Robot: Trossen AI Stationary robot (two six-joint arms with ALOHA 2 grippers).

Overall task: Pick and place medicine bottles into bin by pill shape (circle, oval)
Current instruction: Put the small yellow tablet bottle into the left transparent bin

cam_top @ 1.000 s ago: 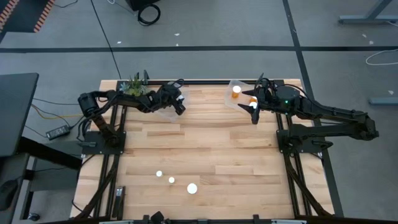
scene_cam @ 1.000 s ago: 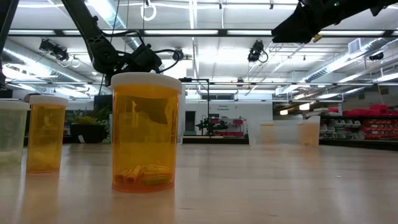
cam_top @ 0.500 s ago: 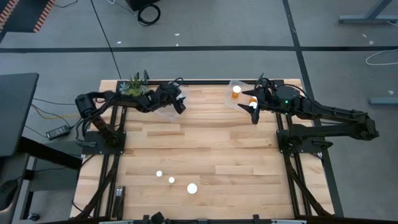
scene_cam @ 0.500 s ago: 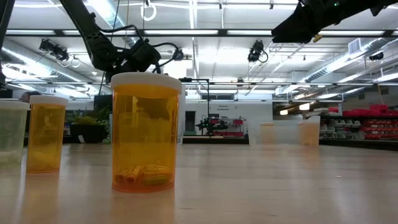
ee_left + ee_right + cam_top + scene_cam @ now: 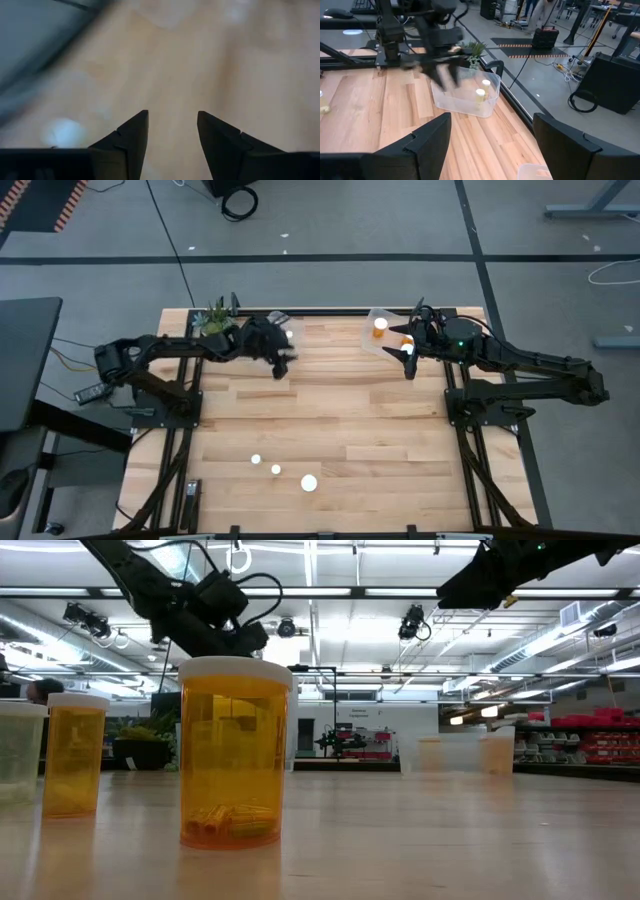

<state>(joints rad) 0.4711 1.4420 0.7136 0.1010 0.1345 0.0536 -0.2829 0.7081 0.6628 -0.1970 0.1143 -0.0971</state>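
Observation:
Three medicine bottles with white caps stand upright near the table's near edge (image 5: 256, 460) (image 5: 276, 469) (image 5: 309, 482); in the low view two show as amber bodies (image 5: 235, 750) (image 5: 75, 755) and the leftmost as a clear one. A clear bin (image 5: 283, 332) at the far left holds bottles (image 5: 481, 94). A second clear bin (image 5: 385, 330) at the far right holds two bottles (image 5: 380, 325). My left gripper (image 5: 277, 368) is open and empty (image 5: 172, 117) above bare table, just on the near side of the left bin. My right gripper (image 5: 410, 365) is open and empty (image 5: 492, 120) beside the right bin.
A green potted plant (image 5: 215, 318) stands at the far left corner beside the left bin. Bare wooden table (image 5: 340, 420) lies between the bins and the three near bottles. Each arm's base frame sits along its side edge.
My left gripper has moved out from over the left bin toward the table's near edge, with its elbow moving back to the left. My right arm has kept still.

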